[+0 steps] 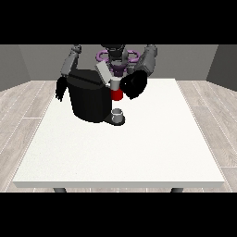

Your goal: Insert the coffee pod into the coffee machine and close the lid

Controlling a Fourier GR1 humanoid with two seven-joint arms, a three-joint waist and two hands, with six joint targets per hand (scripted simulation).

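No brand, label or writing can be read on any item. The white surface (139,152) fills the middle of the frame, on grey legs at the lower edge. Pale wood-plank flooring surrounds it; grey walls close the room behind.

The black coffee machine (90,99) stands in the upper left part of the surface, its grey lid (103,71) raised and tilted. A small grey cup (118,113) sits on the machine's base. The pale grey coffee pod (116,90) is just above the red pod holder, at the machine's front, touching the hand at the view's right (134,84). Whether that hand's fingers enclose the pod cannot be told. The hand at the view's left (59,90) hangs beside the machine, fingers pointing down, holding nothing.
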